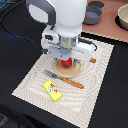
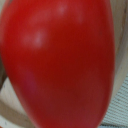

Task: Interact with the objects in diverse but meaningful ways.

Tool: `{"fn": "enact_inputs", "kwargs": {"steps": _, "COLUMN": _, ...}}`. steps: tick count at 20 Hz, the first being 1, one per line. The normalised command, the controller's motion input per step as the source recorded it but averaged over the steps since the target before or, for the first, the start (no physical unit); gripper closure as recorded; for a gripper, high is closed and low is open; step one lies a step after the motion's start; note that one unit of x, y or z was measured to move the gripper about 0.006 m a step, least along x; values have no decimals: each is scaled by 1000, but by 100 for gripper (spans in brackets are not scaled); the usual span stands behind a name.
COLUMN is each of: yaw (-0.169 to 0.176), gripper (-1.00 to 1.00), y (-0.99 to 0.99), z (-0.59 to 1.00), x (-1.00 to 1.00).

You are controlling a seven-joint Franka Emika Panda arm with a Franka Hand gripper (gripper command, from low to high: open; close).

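We are hovering the pincer [image 1: 65, 59] over the round red tomato [image 1: 65, 63], sitting on the pale round wooden plate [image 1: 73, 73]; whether it's gripping, we cannot tell. We should be staying centred on that plate.

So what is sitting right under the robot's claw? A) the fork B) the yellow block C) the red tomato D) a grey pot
C: the red tomato sits on the round wooden board directly below the claw, and it fills the wrist view.
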Motion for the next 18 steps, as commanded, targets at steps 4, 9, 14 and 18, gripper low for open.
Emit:
{"fn": "enact_inputs", "kwargs": {"steps": 4, "yaw": -5, "gripper": 100, "y": -14, "z": 101, "x": 0}}
{"fn": "enact_inputs", "kwargs": {"steps": 9, "yaw": 0, "gripper": 100, "y": -51, "z": 134, "x": -10}}
{"fn": "enact_inputs", "kwargs": {"steps": 14, "yaw": 0, "gripper": 100, "y": -65, "z": 626, "x": -88}}
{"fn": "enact_inputs", "kwargs": {"steps": 18, "yaw": 0, "gripper": 100, "y": -163, "z": 576, "x": -203}}
